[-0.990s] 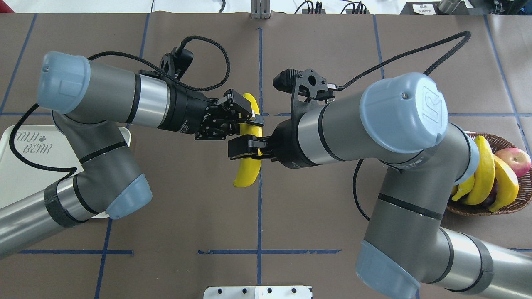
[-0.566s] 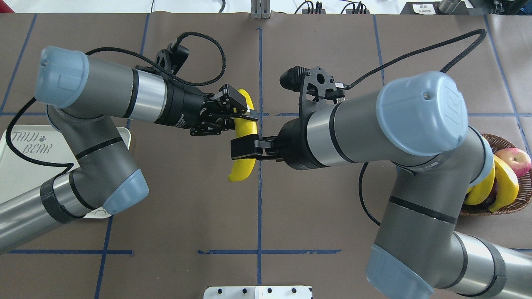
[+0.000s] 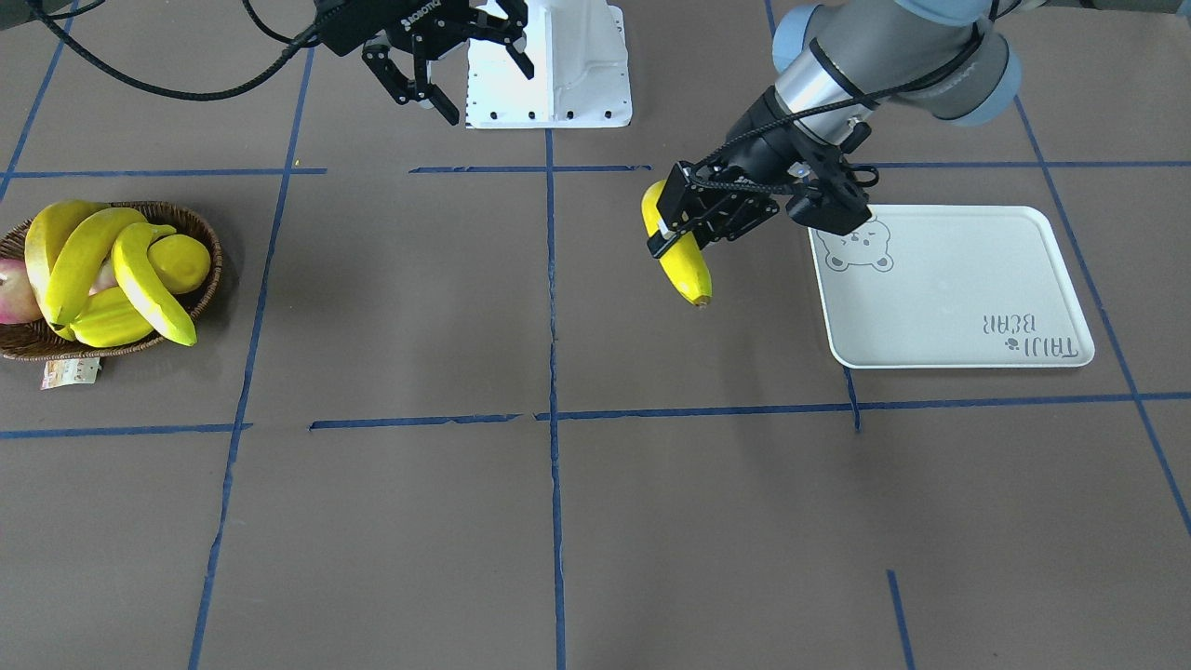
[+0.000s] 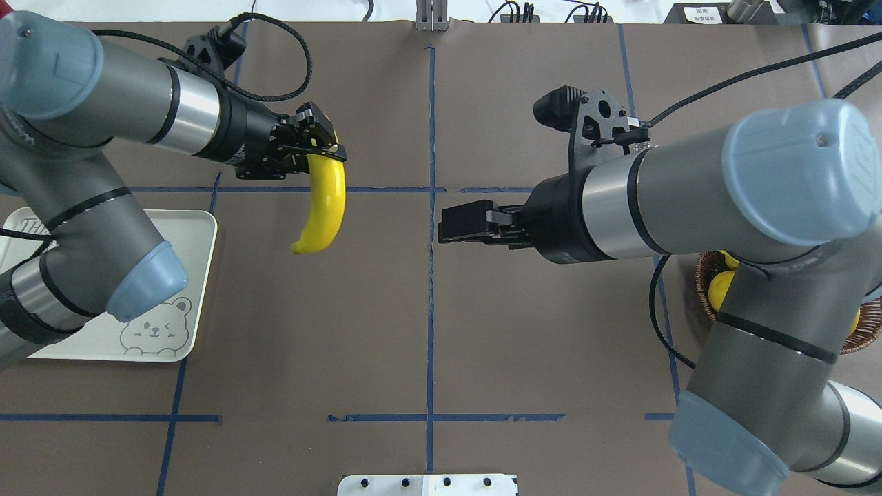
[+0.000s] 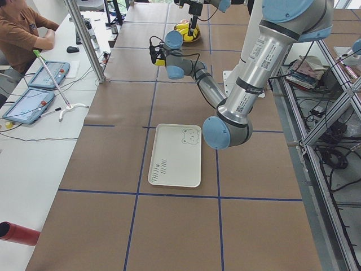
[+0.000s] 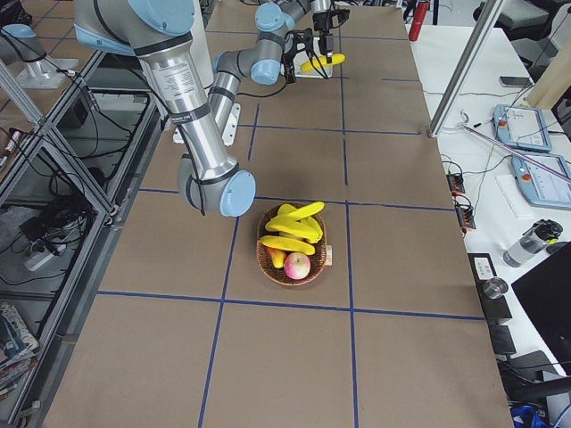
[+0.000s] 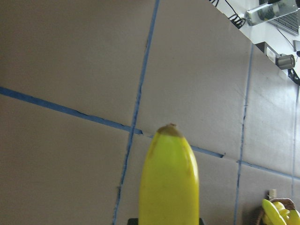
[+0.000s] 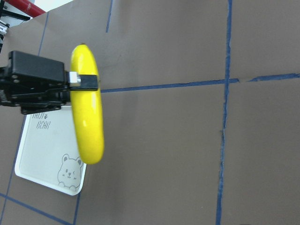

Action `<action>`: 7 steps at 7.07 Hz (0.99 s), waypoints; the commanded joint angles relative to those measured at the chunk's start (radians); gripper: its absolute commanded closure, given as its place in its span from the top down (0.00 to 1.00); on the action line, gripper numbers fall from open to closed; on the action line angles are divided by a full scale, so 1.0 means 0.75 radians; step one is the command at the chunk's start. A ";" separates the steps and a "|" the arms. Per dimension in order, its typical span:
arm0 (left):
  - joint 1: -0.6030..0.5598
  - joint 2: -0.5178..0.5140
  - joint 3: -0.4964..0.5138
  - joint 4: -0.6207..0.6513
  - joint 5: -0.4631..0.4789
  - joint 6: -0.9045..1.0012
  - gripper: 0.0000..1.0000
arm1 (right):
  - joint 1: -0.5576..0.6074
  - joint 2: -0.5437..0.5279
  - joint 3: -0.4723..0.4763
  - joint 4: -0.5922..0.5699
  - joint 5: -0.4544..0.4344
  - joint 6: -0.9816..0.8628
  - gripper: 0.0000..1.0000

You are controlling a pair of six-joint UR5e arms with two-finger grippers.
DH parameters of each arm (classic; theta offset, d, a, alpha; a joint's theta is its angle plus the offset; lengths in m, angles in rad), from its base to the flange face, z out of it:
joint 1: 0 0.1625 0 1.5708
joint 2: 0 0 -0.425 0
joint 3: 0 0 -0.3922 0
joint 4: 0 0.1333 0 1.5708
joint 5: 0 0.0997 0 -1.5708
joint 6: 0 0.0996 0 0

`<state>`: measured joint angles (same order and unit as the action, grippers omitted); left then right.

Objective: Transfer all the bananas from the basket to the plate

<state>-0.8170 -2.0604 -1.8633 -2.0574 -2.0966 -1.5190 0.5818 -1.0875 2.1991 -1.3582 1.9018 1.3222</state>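
My left gripper point(image 4: 324, 150) is shut on the top end of a yellow banana point(image 4: 322, 207), which hangs above the table left of centre. The right wrist view shows the same banana point(image 8: 89, 126) and the left gripper point(image 8: 84, 80) clamped on it. The plate point(image 4: 196, 269), a pale tray with a bear face, lies further left, apart from the banana. My right gripper point(image 4: 446, 222) is open and holds nothing, just right of the centre line. The basket point(image 3: 207, 279) holds more bananas point(image 3: 149, 293) at the table's right end; in the overhead view my right arm hides most of it.
A red apple point(image 3: 11, 288) and other yellow fruit share the basket. A white mounting block point(image 3: 577, 84) sits at the robot's base. A seated person point(image 5: 22, 34) and tablets are at a side desk beyond the table.
The right gripper let go of the banana and drew back to the right. The left gripper, still shut on the banana, carried it left toward the plate.
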 commanded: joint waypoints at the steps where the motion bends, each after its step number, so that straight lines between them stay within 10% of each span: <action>1: -0.050 0.144 -0.149 0.345 0.050 0.357 0.00 | 0.085 -0.094 0.011 -0.001 0.000 -0.014 1.00; 4: -0.064 0.541 -0.165 0.350 0.049 0.420 0.00 | 0.112 -0.143 0.007 -0.001 -0.006 -0.018 1.00; 7: -0.193 0.655 0.011 0.342 0.051 0.424 0.00 | 0.114 -0.168 0.007 -0.005 -0.008 -0.016 1.00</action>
<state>-0.9325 -1.5914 -1.9140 -1.7994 -2.0616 -1.2022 0.6662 -1.2065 2.2045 -1.3609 1.8962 1.3099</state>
